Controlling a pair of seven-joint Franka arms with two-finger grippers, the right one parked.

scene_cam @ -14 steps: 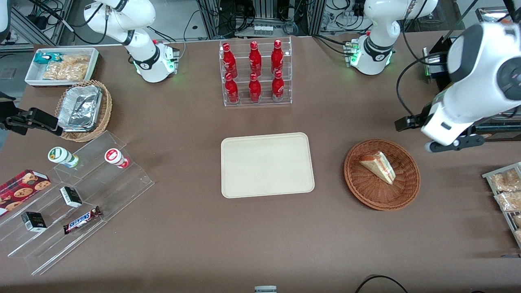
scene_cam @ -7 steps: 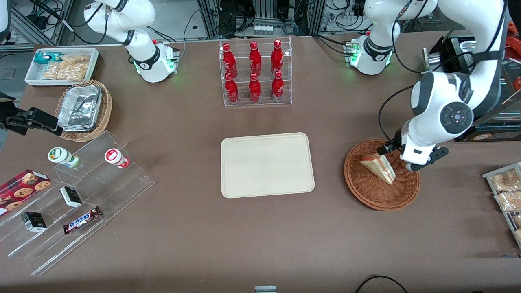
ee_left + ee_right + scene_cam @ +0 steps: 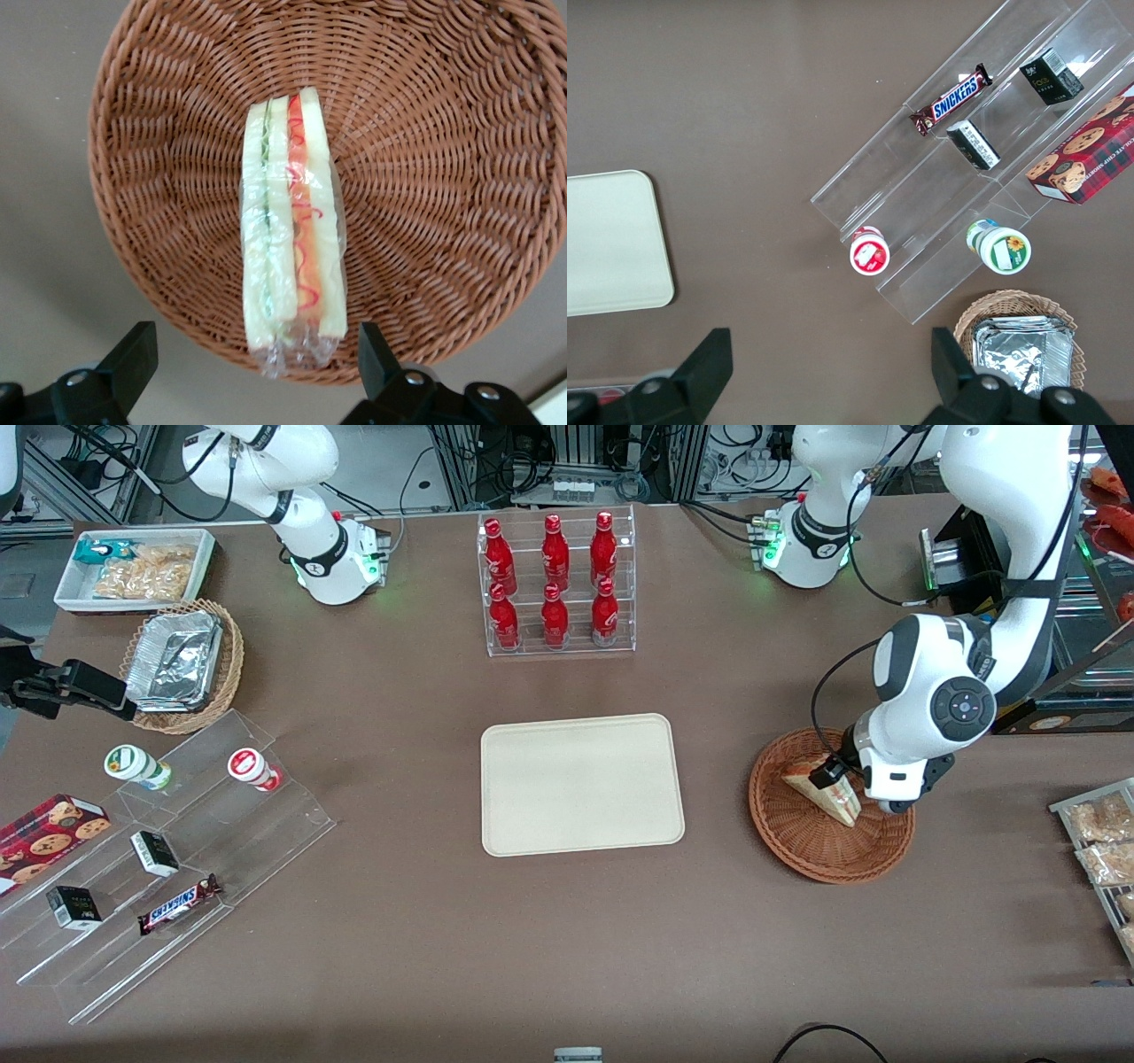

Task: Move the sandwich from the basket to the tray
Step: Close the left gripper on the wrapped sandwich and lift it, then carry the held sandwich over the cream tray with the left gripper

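While claw point(image 3: 252, 367) hangs spread above basket point(image 3: 802, 846), sandwich point(image 3: 291, 230) lies below fingers, untouched.

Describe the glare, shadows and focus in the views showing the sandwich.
Front view: even light, soft shadow under the arm, gripper over the basket, sandwich sharp. Left wrist view: plastic wrap on the sandwich glints mildly; the open fingers look dark and slightly soft.

Wrapped sandwich point(image 3: 292, 235) lies in wicker basket point(image 3: 425, 159); cream tray point(image 3: 582, 785) bare.
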